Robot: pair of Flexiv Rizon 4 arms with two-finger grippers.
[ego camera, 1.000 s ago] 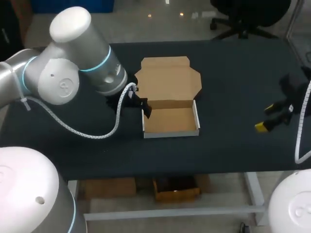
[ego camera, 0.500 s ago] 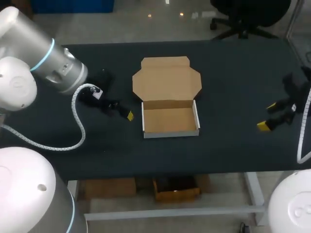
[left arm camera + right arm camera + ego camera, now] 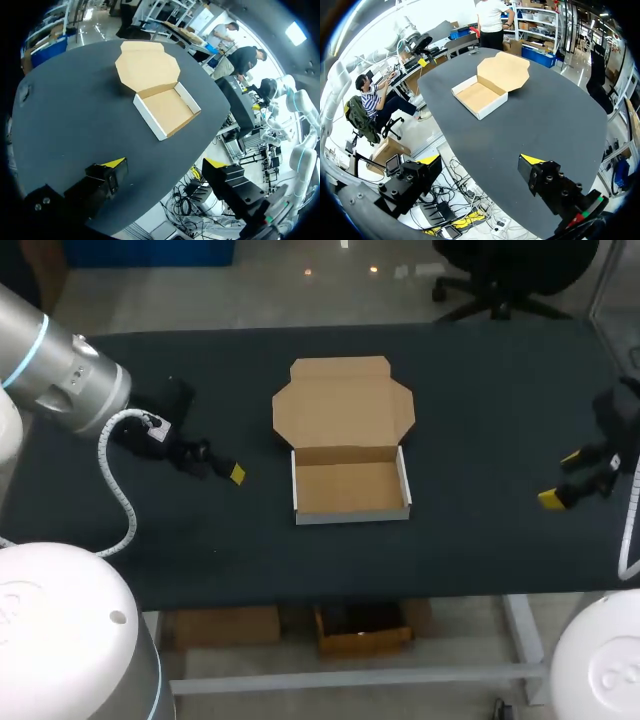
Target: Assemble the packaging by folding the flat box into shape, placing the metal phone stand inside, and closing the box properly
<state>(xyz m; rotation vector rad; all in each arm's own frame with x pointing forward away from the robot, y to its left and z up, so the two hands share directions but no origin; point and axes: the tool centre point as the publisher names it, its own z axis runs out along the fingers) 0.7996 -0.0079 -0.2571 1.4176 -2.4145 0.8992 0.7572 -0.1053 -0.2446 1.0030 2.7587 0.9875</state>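
Box (image 3: 350, 485) formed, lid (image 3: 343, 405) up, empty. L end effector (image 3: 164, 164), R end effector (image 3: 560, 478) open, unloaded. Next: fetch stand (near table's edge).

Likely a robotics lab: a black-topped worktable (image 3: 480, 400) on a metal frame, with white left arm (image 3: 55, 375) and right arm (image 3: 615, 415) mounted alongside.

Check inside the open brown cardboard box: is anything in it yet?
The open brown cardboard box holds nothing: its bare floor shows in every view. Only the black table under it is covered. The metal phone stand shows near the table's edge.
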